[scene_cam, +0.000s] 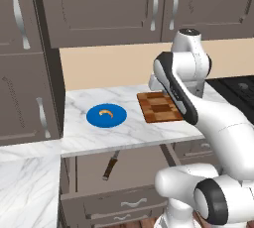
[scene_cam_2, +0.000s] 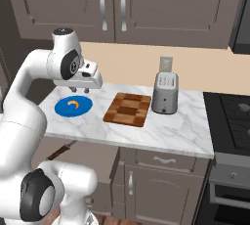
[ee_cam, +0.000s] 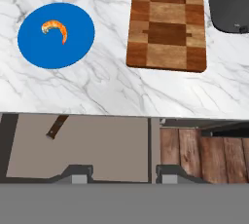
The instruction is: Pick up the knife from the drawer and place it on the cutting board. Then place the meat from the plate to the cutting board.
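On the white, grey-veined marble counter (ee_cam: 121,91) a flat round bright blue plate (ee_cam: 56,35) lies toward the left end, and a tiny orange crescent of meat (ee_cam: 56,29), curled like a shrimp, rests on it a little off centre. Just right of the plate, apart from it, lies the rectangular cutting board (ee_cam: 167,26), wood in light and dark brown blocks with rounded corners, nothing on it. Past the board's right edge stands a smooth grey metal toaster (scene_cam_2: 165,93), boxy with rounded shoulders, close to the counter's back edge.

Below the counter's front edge the wide shallow drawer (ee_cam: 97,150) stands pulled out, its interior flat, plain and grey-brown. The knife (scene_cam: 110,165) lies inside near the drawer's left side, slim, with a dark brown handle; its blade end reaches under the counter's front edge and is partly hidden.

The gripper (ee_cam: 119,175) hangs above the counter's front edge, clear of everything, its two small dark finger tips well apart with nothing between them, so it stands open and empty. Dark panelled cabinet doors (scene_cam_2: 112,4) with curved silver handles run above.
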Motion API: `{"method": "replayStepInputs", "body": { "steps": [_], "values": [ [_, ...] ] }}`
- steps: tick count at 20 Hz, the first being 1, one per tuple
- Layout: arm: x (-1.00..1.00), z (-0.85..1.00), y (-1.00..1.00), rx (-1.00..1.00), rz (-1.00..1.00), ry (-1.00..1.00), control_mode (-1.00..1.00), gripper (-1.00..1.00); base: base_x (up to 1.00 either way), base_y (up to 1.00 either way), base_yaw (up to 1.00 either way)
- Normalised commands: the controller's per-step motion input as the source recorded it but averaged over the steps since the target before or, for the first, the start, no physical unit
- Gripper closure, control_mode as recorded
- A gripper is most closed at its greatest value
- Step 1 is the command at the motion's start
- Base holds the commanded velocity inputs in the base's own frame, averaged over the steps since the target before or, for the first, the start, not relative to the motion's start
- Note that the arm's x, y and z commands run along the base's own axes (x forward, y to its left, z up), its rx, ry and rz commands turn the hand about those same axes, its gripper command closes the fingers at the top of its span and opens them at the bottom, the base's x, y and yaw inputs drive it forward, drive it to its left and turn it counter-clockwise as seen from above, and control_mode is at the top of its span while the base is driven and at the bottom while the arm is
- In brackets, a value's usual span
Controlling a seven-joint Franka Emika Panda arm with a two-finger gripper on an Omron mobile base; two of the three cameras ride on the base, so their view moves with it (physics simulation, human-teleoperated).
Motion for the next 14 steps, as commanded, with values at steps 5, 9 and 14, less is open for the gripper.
{"method": "replayStepInputs", "body": {
  "steps": [5,9,14],
  "values": [
    [-0.25,0.0,0.0,0.0,0.0,-0.06,-1.0,-1.0,0.0,0.0,0.0],
    [-0.53,0.01,0.01,0.0,0.0,-0.22,-1.0,-1.0,0.0,0.0,0.0],
    [-0.58,0.0,0.07,-0.01,0.0,-0.15,-1.0,-1.0,0.0,0.0,0.0]
  ]
}}
